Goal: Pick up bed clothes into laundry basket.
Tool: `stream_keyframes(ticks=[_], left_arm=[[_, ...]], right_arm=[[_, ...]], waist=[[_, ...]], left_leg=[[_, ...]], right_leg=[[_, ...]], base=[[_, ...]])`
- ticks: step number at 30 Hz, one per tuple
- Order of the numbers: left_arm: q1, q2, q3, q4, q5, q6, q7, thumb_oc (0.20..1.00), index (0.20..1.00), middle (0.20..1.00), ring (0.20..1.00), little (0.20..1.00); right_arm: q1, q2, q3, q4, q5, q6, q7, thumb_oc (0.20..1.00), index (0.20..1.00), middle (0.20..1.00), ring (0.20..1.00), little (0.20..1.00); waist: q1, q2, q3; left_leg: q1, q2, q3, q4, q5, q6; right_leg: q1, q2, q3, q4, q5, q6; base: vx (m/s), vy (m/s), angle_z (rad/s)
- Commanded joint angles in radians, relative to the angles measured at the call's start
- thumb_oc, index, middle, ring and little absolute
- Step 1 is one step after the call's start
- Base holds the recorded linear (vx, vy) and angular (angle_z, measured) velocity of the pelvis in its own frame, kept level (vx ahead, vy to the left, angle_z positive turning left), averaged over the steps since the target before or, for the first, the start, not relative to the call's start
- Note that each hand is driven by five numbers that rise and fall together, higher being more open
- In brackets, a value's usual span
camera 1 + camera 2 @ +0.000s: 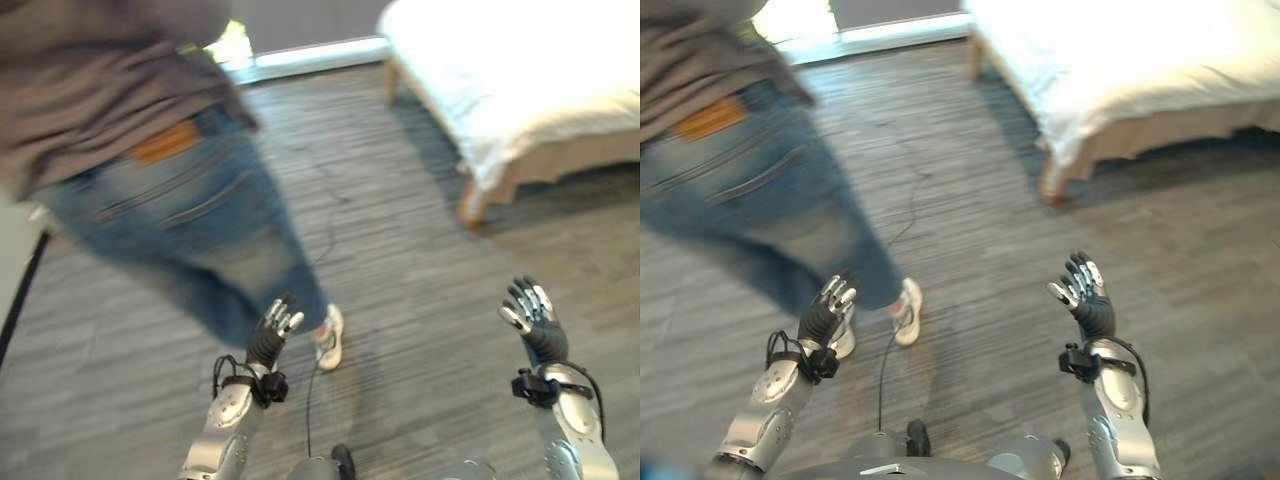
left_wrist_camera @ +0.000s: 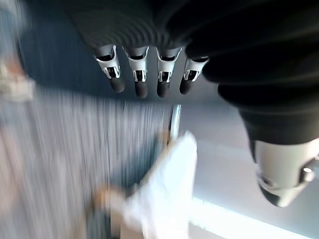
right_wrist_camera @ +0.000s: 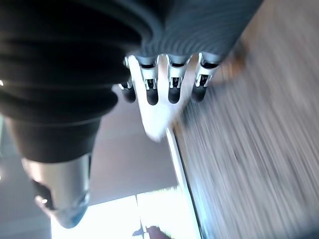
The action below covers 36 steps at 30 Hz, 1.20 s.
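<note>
Left hand [image 1: 276, 330] and right hand [image 1: 533, 312] hover low in frame, fingers relaxed and apart, holding nothing. A person [image 1: 160, 170] stands upper left; the bed [image 1: 520, 80] sits upper right.

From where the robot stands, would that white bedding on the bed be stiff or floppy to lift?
Probably floppy: the white bedding drapes softly over the bed's edge, so it would likely sag and trail. It looks light yet bulky. Both the left hand and right hand are open and empty.

A person [image 1: 170, 190] stands ahead to the left; the bed [image 1: 520, 80] lies far right, seemingly well apart.
</note>
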Motion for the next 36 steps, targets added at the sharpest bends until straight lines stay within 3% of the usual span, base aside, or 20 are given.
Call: stream_keyframes(ticks=[1,5,9,19,20,21,22,23,33,34,35,36], left_arm=[[-0.017,0.005,0.08,-0.127,0.067,-0.093,0.032,1.0,1.0,1.0,1.0,1.0],[0.024,-0.028,0.12,-0.133,0.07,-0.081,0.046,1.0,1.0,1.0,1.0,1.0],[0.051,-0.05,0.12,-0.123,0.04,-0.077,0.03,1.0,1.0,1.0,1.0,1.0],[0.052,-0.076,0.063,-0.118,0.013,-0.052,0.0,1.0,1.0,1.0,1.0,1.0],[0.05,-0.078,0.058,-0.115,0.008,-0.05,0.003,0.667,0.667,0.667,0.667,0.667],[0.048,-0.079,0.054,-0.117,0.005,-0.048,0.003,0.46,0.46,0.46,0.46,0.46],[0.048,-0.077,0.053,-0.121,0.005,-0.047,-0.002,0.272,0.272,0.272,0.272,0.272],[0.05,-0.074,0.054,-0.127,0.012,-0.046,-0.009,0.2,0.2,0.2,0.2,0.2],[0.062,-0.073,0.069,-0.13,0.009,-0.056,-0.015,0.2,0.2,0.2,0.2,0.2],[0.064,-0.072,0.069,-0.129,0.018,-0.053,-0.015,0.445,0.445,0.445,0.445,0.445],[0.064,-0.072,0.069,-0.129,0.018,-0.053,-0.015,0.802,0.802,0.802,0.802,0.802],[0.066,-0.07,0.066,-0.127,0.031,-0.051,-0.015,1.0,1.0,1.0,1.0,1.0]], right_arm=[[0.016,-0.084,-0.039,-0.049,0.032,-0.05,0.042,1.0,1.0,1.0,1.0,1.0],[0.052,-0.063,-0.016,-0.017,0.069,-0.016,0.079,1.0,1.0,1.0,1.0,1.0],[0.07,-0.081,-0.026,-0.029,0.028,-0.012,0.089,1.0,1.0,1.0,1.0,1.0],[0.065,-0.031,-0.026,0.027,0.085,-0.009,0.083,1.0,1.0,1.0,1.0,1.0],[0.065,-0.028,-0.018,0.029,0.092,-0.009,0.085,1.0,1.0,1.0,1.0,1.0],[0.067,-0.025,-0.012,0.028,0.098,-0.009,0.087,1.0,1.0,1.0,1.0,1.0],[0.069,-0.026,-0.011,0.03,0.098,-0.008,0.091,1.0,1.0,1.0,1.0,1.0],[0.073,-0.028,-0.009,0.029,0.094,-0.007,0.095,1.0,1.0,1.0,1.0,1.0],[0.082,-0.027,-0.016,0.033,0.091,-0.005,0.099,1.0,1.0,1.0,1.0,1.0],[0.087,-0.025,-0.018,0.039,0.092,-0.003,0.101,1.0,1.0,1.0,1.0,1.0],[0.087,-0.025,-0.018,0.039,0.092,-0.003,0.101,1.0,1.0,1.0,1.0,1.0],[0.089,-0.023,-0.014,0.044,0.093,0.001,0.102,1.0,1.0,1.0,1.0,1.0]], waist=[[-0.035,-0.018,0.029],[-0.004,-0.047,0.023],[0.019,-0.055,-0.007],[0.016,-0.061,-0.058],[0.015,-0.06,-0.061],[0.014,-0.059,-0.065],[0.012,-0.058,-0.067],[0.011,-0.058,-0.07],[0.013,-0.056,-0.084],[0.013,-0.056,-0.087],[0.013,-0.056,-0.087],[0.012,-0.056,-0.087]], left_leg=[[0.053,0.055,-0.058,-0.055,0.002,-0.088],[0.056,0.054,-0.09,-0.052,0.007,-0.088],[0.056,0.05,-0.096,-0.112,0.045,-0.095],[0.092,0.047,-0.106,-0.123,0.039,-0.094],[0.095,0.046,-0.105,-0.124,0.038,-0.094],[0.097,0.046,-0.104,-0.125,0.038,-0.094],[0.1,0.045,-0.106,-0.126,0.036,-0.094],[0.104,0.046,-0.104,-0.129,0.036,-0.094],[0.119,0.041,-0.096,-0.137,0.038,-0.093],[0.123,0.04,-0.096,-0.14,0.039,-0.093],[0.123,0.04,-0.096,-0.141,0.039,-0.093],[0.125,0.039,-0.095,-0.143,0.04,-0.092]], right_leg=[[0.063,0.051,-0.141,-0.218,0.032,-0.055],[0.112,0.054,-0.166,-0.259,0.042,-0.039],[0.147,0.052,-0.201,-0.317,0.048,-0.035],[0.196,0.061,-0.218,-0.327,0.019,-0.043],[0.199,0.062,-0.218,-0.328,0.018,-0.044],[0.201,0.063,-0.217,-0.33,0.018,-0.044],[0.203,0.064,-0.215,-0.332,0.018,-0.045],[0.205,0.065,-0.215,-0.336,0.019,-0.046],[0.22,0.063,-0.21,-0.356,0.029,-0.046],[0.221,0.063,-0.21,-0.357,0.03,-0.045],[0.222,0.063,-0.21,-0.357,0.03,-0.045],[0.22,0.063,-0.21,-0.355,0.031,-0.044]], base=[[0.07,-0.031,0.87],[0.07,-0.075,0.67],[0.03,-0.04,0.03],[0.02,-0.006,-0.03],[0.0,0.0,0.0],[0.0,0.0,0.0],[0.0,0.0,0.0],[0.0,0.0,0.0],[0.0,0.0,-0.01],[0.0,0.0,0.0],[0.0,0.0,0.0],[-0.03,0.013,-0.03]])
